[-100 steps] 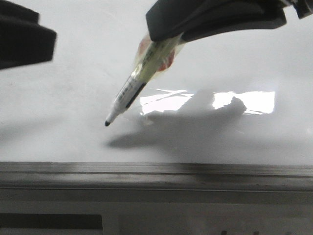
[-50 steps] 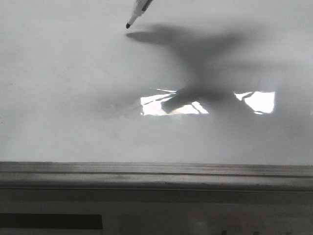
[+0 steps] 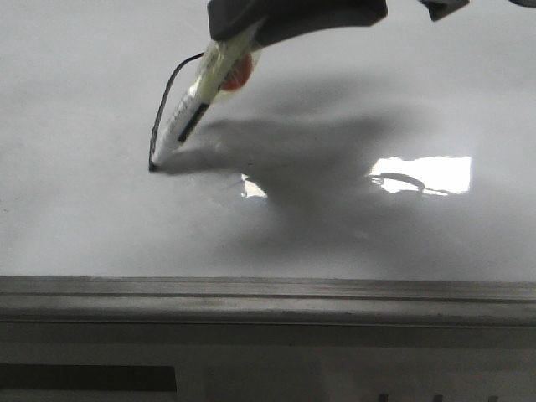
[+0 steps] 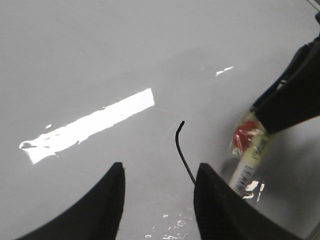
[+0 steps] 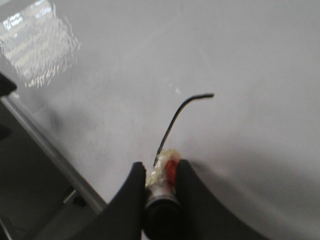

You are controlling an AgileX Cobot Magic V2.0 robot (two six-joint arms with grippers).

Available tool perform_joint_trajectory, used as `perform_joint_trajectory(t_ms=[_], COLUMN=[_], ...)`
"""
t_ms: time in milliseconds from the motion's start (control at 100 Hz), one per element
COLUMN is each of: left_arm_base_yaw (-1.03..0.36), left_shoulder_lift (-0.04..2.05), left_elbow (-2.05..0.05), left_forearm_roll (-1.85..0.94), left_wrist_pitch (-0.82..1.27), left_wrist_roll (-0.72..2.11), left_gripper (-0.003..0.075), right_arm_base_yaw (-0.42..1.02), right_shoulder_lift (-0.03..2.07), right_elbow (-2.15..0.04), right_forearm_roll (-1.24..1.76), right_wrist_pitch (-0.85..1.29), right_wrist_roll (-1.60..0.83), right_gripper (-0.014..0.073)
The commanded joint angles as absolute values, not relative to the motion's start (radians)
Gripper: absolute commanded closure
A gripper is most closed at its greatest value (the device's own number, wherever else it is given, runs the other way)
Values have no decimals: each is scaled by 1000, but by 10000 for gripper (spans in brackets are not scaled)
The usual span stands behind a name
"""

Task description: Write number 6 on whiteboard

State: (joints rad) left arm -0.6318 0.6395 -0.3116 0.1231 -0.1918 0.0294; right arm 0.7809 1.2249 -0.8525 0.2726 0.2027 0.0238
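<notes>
The whiteboard (image 3: 84, 226) fills the front view, glossy white-grey, with a grey frame strip (image 3: 268, 293) along its near edge. My right gripper (image 3: 251, 25) is shut on a white marker pen (image 3: 188, 117) with a red patch under clear tape, tilted, its black tip touching the board. A thin black curved line (image 3: 159, 109), only part of the number 6, runs from behind the pen down to the tip. The line also shows in the left wrist view (image 4: 182, 150) and in the right wrist view (image 5: 177, 117). My left gripper (image 4: 159, 175) is open and empty over the board, beside the line.
Bright window reflections lie on the board at the right (image 3: 423, 174). The right arm's shadow (image 3: 318, 167) spreads over the middle. A dark ledge (image 5: 30, 190) runs below the board's frame in the right wrist view.
The pen went up and away from the board's near part, then came down again. Its tip now touches the board farther left, and a black curved stroke has appeared behind it.
</notes>
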Motion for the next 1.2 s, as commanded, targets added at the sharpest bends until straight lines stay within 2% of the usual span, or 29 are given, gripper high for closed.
perform_joint_trajectory(t_ms=[0, 220, 500, 980, 1190], left_arm_base_yaw=[-629, -629, -629, -630, -710], left_shoulder_lift=[638, 638, 638, 640, 657], left_elbow=[-347, -347, -347, -347, -343], left_forearm_roll=[110, 110, 110, 162, 183], left_wrist_pitch=[-262, -262, -262, -262, -258], left_wrist_roll=[26, 26, 26, 26, 26], left_gripper=[417, 417, 418, 418, 418], right_arm_base_yaw=[768, 746, 751, 799, 837], right_shoulder_lift=[1202, 1157, 1213, 1229, 1204], right_elbow=[-852, -908, -999, -1006, -1006], right_forearm_roll=[221, 171, 149, 153, 153], right_wrist_pitch=[254, 242, 218, 215, 228], right_wrist_roll=[0, 0, -11, -20, -20], right_gripper=[657, 657, 657, 657, 657])
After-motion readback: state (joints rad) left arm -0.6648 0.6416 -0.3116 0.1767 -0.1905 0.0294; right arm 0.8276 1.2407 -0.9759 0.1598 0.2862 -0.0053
